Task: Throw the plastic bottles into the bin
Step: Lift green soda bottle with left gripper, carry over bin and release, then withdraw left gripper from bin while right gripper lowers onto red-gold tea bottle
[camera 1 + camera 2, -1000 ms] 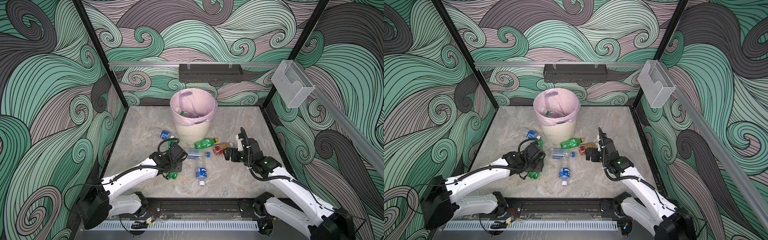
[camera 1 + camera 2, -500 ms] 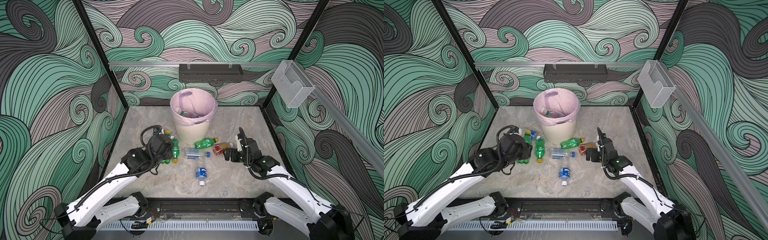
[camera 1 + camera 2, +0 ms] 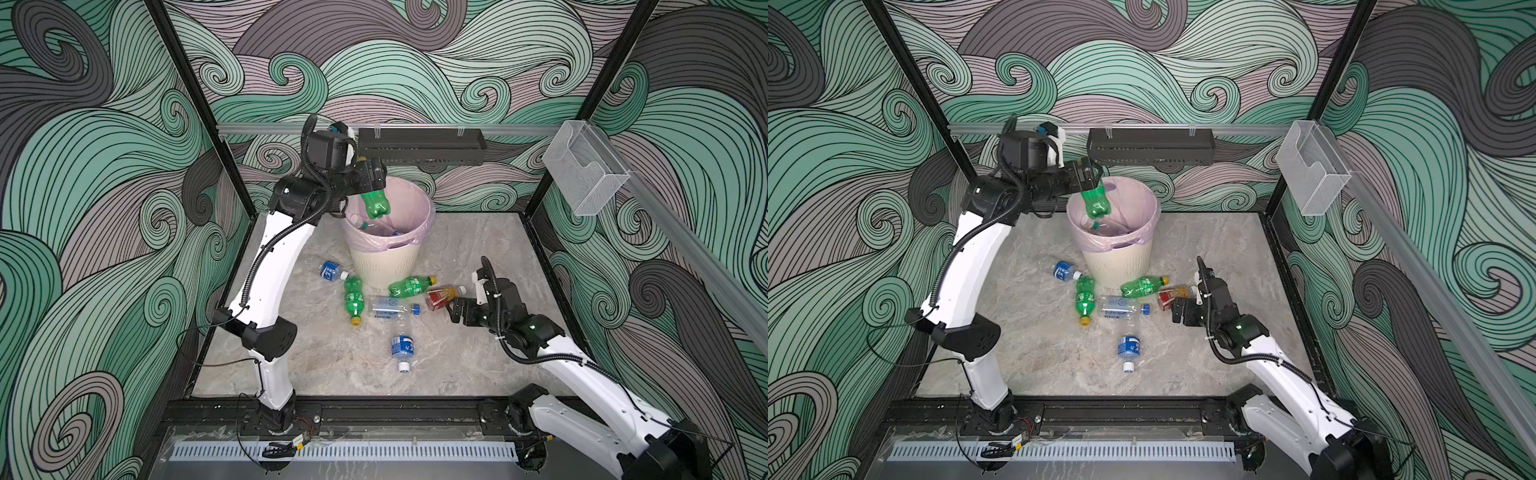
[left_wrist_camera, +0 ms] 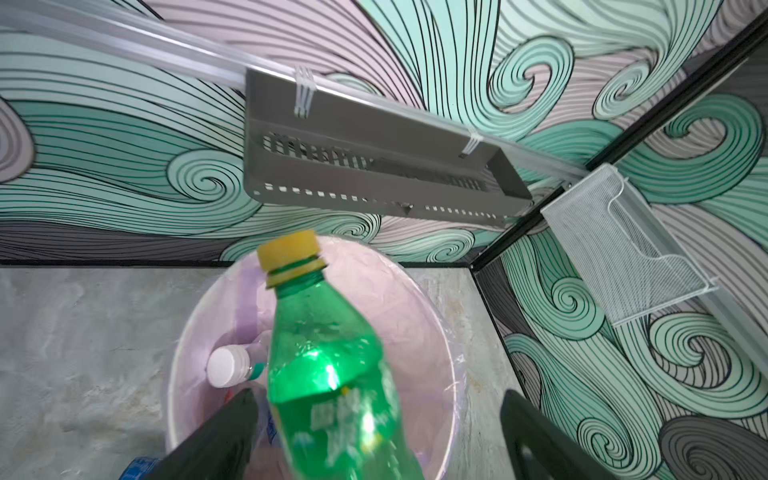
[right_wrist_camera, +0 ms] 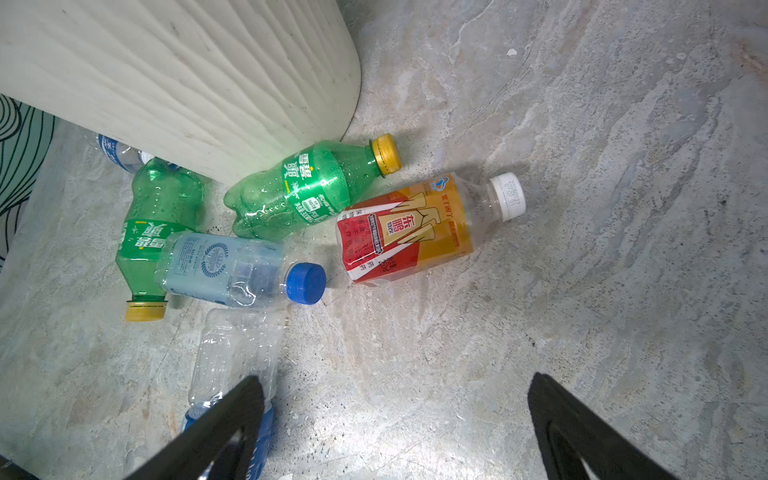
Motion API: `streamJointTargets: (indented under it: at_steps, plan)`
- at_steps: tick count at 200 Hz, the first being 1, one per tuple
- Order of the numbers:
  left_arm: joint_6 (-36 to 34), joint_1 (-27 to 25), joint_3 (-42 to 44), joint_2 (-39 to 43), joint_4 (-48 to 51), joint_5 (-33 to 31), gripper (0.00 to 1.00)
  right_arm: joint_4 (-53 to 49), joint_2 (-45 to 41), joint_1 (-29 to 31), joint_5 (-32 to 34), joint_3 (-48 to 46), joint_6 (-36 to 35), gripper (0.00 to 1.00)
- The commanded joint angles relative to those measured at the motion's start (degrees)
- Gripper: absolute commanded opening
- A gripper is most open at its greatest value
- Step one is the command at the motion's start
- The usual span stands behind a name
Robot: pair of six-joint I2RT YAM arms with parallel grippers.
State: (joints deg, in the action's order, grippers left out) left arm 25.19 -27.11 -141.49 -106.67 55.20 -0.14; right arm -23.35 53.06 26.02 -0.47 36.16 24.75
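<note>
We find bare marble floor (image 3: 478, 249) right of the bin (image 3: 386, 266), but lying bottles (image 3: 388, 306) crowd its near foot (a green bottle (image 3: 375, 203) hangs over its mouth).

Both top views look down from high up, well in front of the bin (image 3: 386, 266), toward the back wall (image 3: 374, 62) behind it, sharing nearly the whole tabletop (image 3: 457, 365). The left wrist camera hangs close above the bin's mouth, facing the back wall. The right wrist camera sits low beside the bin's base, looking at its ribbed side.
</note>
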Motion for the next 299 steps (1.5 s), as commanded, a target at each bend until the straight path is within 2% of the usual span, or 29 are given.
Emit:
streamJointTargets:
  at_steps: [1,22,41,95,134,163,192,233,248,299]
  plan:
    - [-2.58,0.38,6.85,6.40,1.87,3.50,0.95,-0.74,-0.37,-0.27,-0.42,-1.07,1.06,0.99]
    - [-2.11,0.90,25.76,18.05,-7.61,1.39,0.99,-0.53,1.05,-0.27,-0.41,-0.74,0.62,0.99]
    - [-2.09,1.89,38.28,28.06,-11.07,-0.57,0.99,-0.53,2.76,-0.27,-0.41,0.17,0.54,0.99]
    - [-4.03,2.93,64.87,46.86,-8.53,-5.12,0.99,0.00,7.97,-0.27,2.67,2.46,4.39,0.99]
    - [-1.16,3.01,79.21,55.64,-5.64,-9.15,0.99,1.19,13.34,-0.27,3.81,4.78,10.38,0.99]
    - [2.23,3.06,90.35,62.09,-8.13,-9.81,0.99,5.28,17.52,-0.31,2.14,6.43,13.21,0.99]
    - [4.20,3.04,95.17,65.68,-8.84,-9.32,0.99,7.24,23.60,-0.38,3.87,8.81,16.46,0.97]
    - [4.67,3.04,95.96,65.97,-7.31,-10.82,0.99,10.26,32.78,-0.46,4.47,12.41,19.69,0.91]
    - [4.85,3.07,96.05,66.19,-7.04,-11.10,0.99,10.53,35.23,-0.53,5.93,13.56,19.31,0.88]
    - [5.61,3.03,96.61,68.44,-6.52,-12.57,0.99,8.68,40.10,-1.12,7.90,16.64,15.86,0.87]
